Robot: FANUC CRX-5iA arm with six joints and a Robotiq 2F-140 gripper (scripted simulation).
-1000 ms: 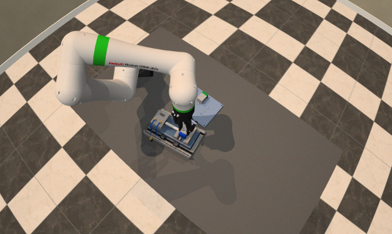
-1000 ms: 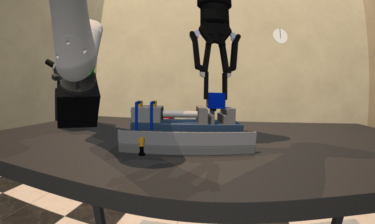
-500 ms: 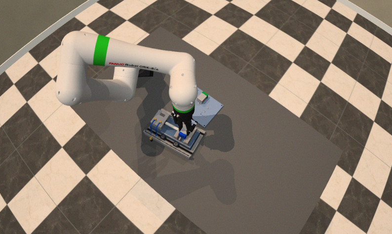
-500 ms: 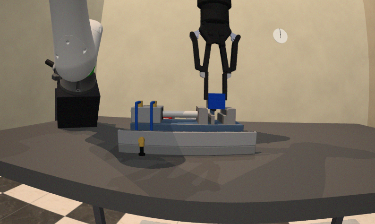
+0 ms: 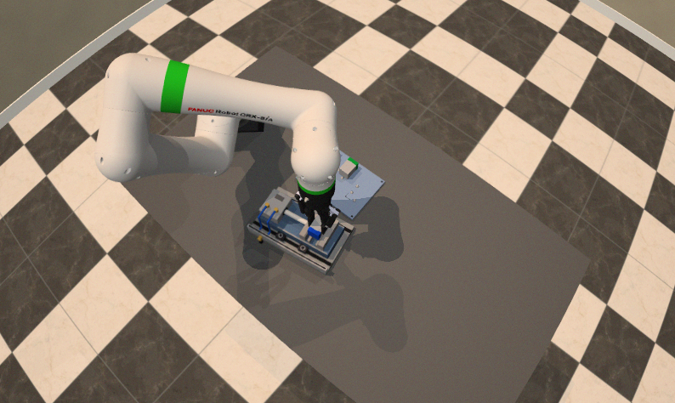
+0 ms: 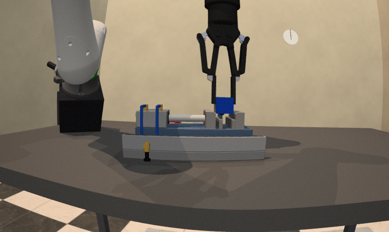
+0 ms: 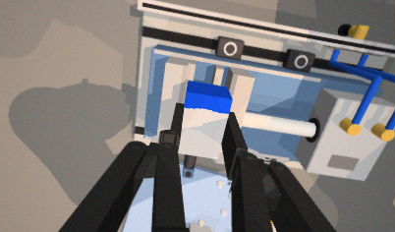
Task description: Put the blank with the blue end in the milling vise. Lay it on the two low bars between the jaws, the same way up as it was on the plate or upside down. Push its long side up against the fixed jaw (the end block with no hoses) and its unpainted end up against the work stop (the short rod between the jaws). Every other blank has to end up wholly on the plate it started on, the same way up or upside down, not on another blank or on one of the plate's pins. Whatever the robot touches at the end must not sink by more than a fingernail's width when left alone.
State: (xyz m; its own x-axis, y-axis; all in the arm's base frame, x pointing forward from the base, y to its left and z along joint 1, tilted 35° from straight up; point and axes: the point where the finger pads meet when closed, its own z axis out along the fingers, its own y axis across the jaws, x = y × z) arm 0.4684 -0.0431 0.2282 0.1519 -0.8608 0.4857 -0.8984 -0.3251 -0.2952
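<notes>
My gripper point(image 6: 224, 101) point(image 7: 202, 120) point(image 5: 320, 226) is shut on the blank with the blue end point(image 6: 224, 105) point(image 7: 207, 115) point(image 5: 314, 232). It holds the blank level, just above the gap between the jaws of the milling vise point(image 6: 193, 143) point(image 5: 300, 234) point(image 7: 267, 84). The blue end faces the exterior view. The fixed jaw point(image 6: 237, 119) point(image 7: 171, 93) stands to the right in the exterior view, the moving jaw point(image 6: 209, 118) point(image 7: 242, 90) to the left. The short work stop rod point(image 7: 190, 164) shows below the blank in the wrist view. The low bars are mostly hidden by the blank.
A light blue plate point(image 5: 367, 189) point(image 7: 198, 202) with small pins lies behind the vise. A blank with a green end point(image 5: 348, 167) lies on it. Blue hoses point(image 6: 142, 121) point(image 7: 370, 88) rise at the vise's cylinder block. A small yellow-topped post point(image 6: 146, 150) stands before the vise.
</notes>
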